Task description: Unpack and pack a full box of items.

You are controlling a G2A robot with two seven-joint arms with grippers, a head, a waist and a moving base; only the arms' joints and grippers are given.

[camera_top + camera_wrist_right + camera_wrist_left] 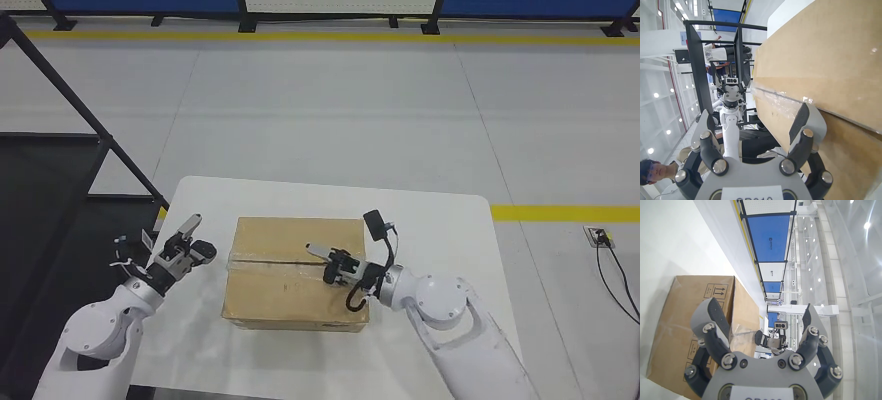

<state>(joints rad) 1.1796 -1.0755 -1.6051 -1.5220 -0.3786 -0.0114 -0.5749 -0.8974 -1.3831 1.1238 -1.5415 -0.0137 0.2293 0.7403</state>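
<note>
Brown cardboard makes up the closed box (295, 275), which sits on the white desk (440, 220) between the two claws, its top flaps meeting at a seam covered by clear tape (262, 262). The right claw (328, 260) hangs over the box top with its fingers spread wide and nothing between them; in its own wrist view (755, 113) one pad lies just beside the crinkled tape (776, 98) on the box (819, 66), though contact cannot be made out. The left claw (197, 238) is off the box, near its end wall, also spread wide and holding nothing. From the left wrist view (761, 311) the box (687, 306) stands just past one finger, its printed side wall facing the claw, and the other arm's claw shows beyond the box's top edge.
</note>
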